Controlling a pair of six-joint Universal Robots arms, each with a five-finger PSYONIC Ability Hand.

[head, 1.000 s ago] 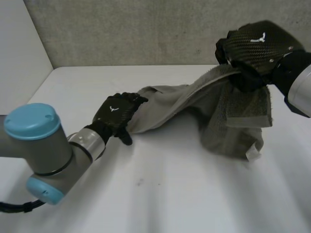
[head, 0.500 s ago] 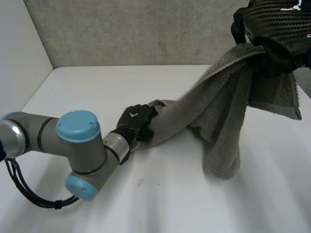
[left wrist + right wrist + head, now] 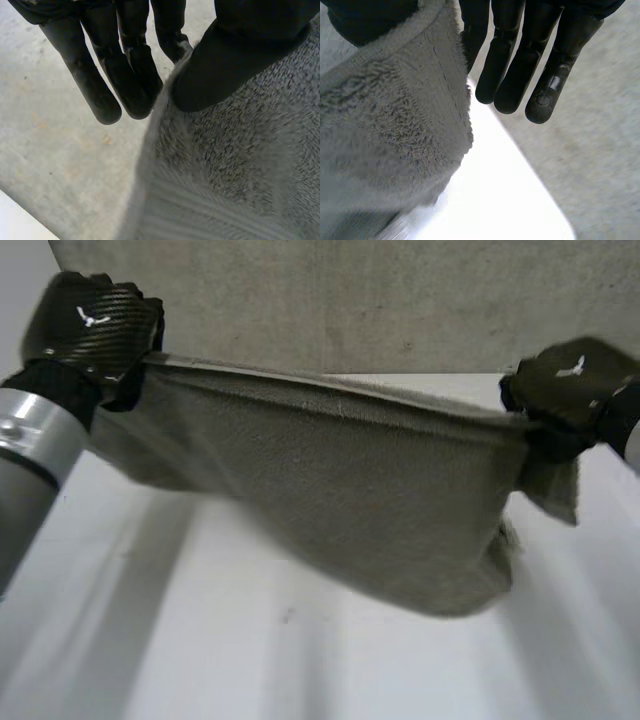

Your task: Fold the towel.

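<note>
- Your left hand (image 3: 95,325) is up over the table's (image 3: 300,670) far left corner. It pinches one top corner of the towel (image 3: 340,490).
- In the left wrist view the fingers (image 3: 102,97) are straight behind the cloth and the thumb (image 3: 225,65) presses on its front. The hand is closed on the towel, not wrapped round it.
- Your right hand (image 3: 570,390) is over the far right side of the table and holds the other top corner. In its wrist view the pile passes between the thumb and straight fingers, so that is a pinch too.
- The towel hangs in the air between the hands. Its long axis runs left to right, roughly along the table's far edge, and its top edge is pulled nearly taut.
- The cloth drops from that edge toward the table. It hangs deepest and bunched toward the right, and a short flap hangs below the right hand.
- I cannot tell whether the lowest part touches the table.
- The left hand looks higher than the right, so the top edge slopes down toward the right.
- The fold turns on this: the free lower edge lies below and nearer you than both hands. You would probably level the hands, set that edge on the table and carry the top edge over it.
- Watch the bunching on the right, since it may crease the fold.
</note>
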